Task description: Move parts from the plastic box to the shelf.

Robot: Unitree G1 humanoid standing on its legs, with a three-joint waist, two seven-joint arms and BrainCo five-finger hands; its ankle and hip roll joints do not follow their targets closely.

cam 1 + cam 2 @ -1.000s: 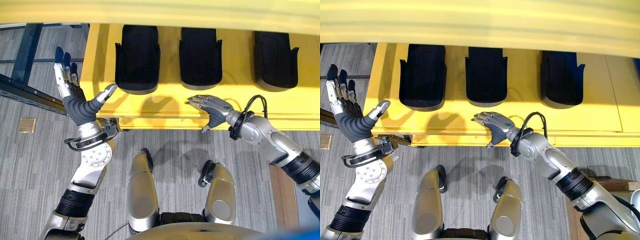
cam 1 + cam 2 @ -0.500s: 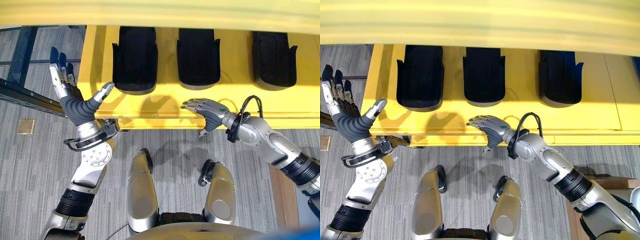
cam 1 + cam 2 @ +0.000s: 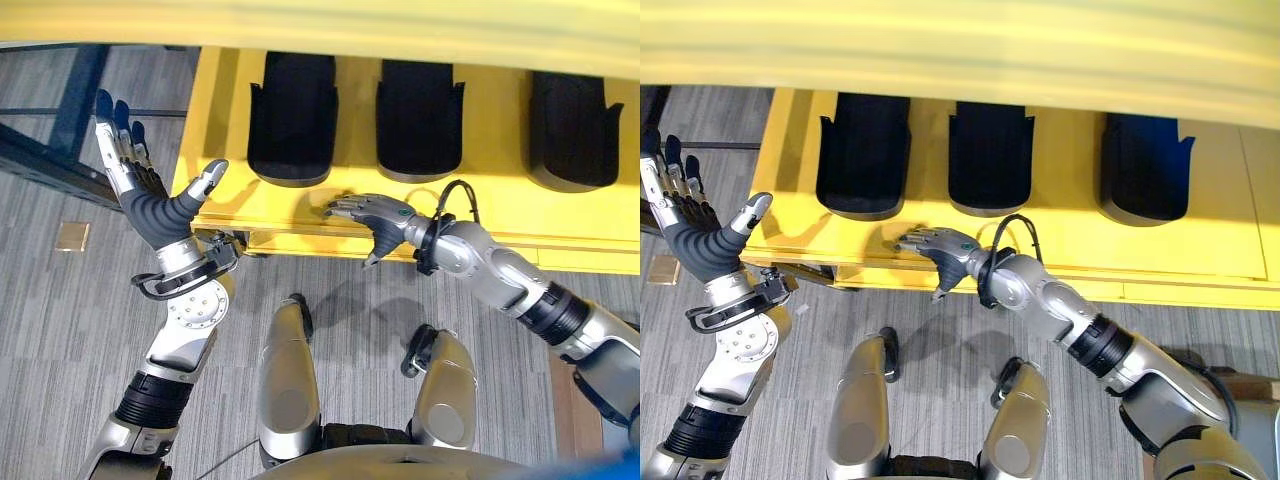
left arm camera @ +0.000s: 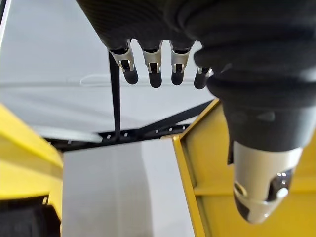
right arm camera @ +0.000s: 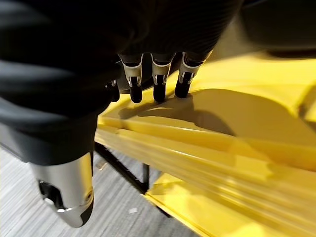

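The yellow shelf [image 3: 500, 215] spans the scene, and three black parts [image 3: 291, 120] [image 3: 419, 118] [image 3: 574, 130] sit side by side on its surface, well back from its front edge. The right hand [image 3: 372, 214] lies palm down over that front edge, below the gap between the first two parts, fingers stretched flat and holding nothing. The left hand [image 3: 150, 205] is raised off the shelf's left end, fingers spread, empty

Lit brightly and evenly from overhead. Soft shadows under the right hand [image 3: 375, 214] across the yellow shelf [image 3: 500, 215]. Blurred close up in both wrist views.
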